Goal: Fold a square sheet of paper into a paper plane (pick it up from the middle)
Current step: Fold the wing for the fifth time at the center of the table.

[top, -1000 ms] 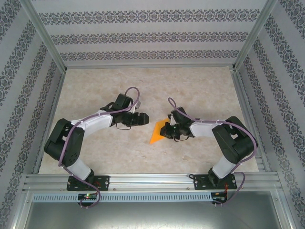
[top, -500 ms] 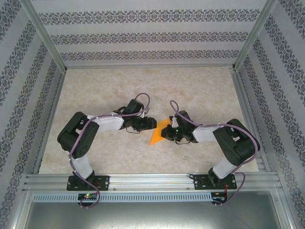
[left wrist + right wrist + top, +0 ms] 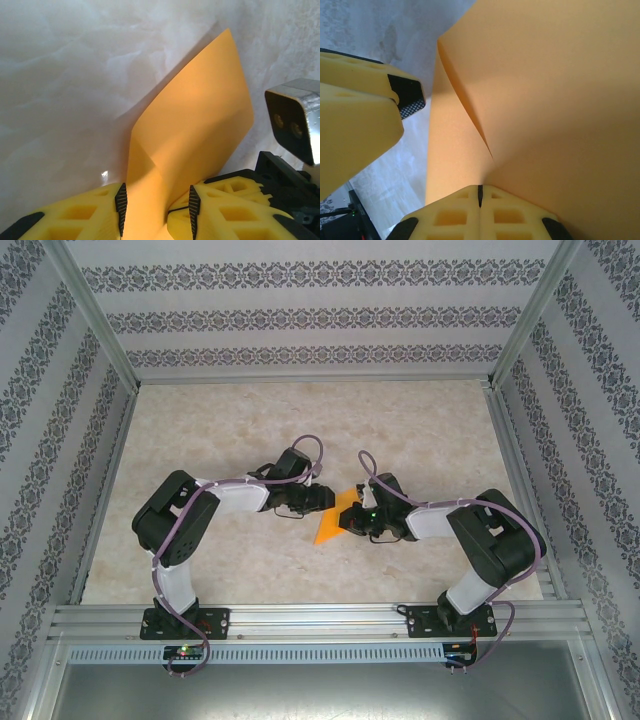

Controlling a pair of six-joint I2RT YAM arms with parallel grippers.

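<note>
The top camera sits high above and behind the arm bases (image 3: 185, 622), far off, looking forward and down over the whole table (image 3: 420, 430). The wrist cameras ride just behind the left gripper (image 3: 156, 200) and the right gripper (image 3: 480, 192) (yellow fingers (image 3: 75, 220) at each bottom edge), looking along them from very close. They face each other across the paper (image 3: 195, 135), each catching the other gripper at its side, in the mid-table spot the top view also covers.

The left arm (image 3: 230, 495) and right arm (image 3: 440, 515) reach inward, left jaws partly apart, right jaws pressed together.
</note>
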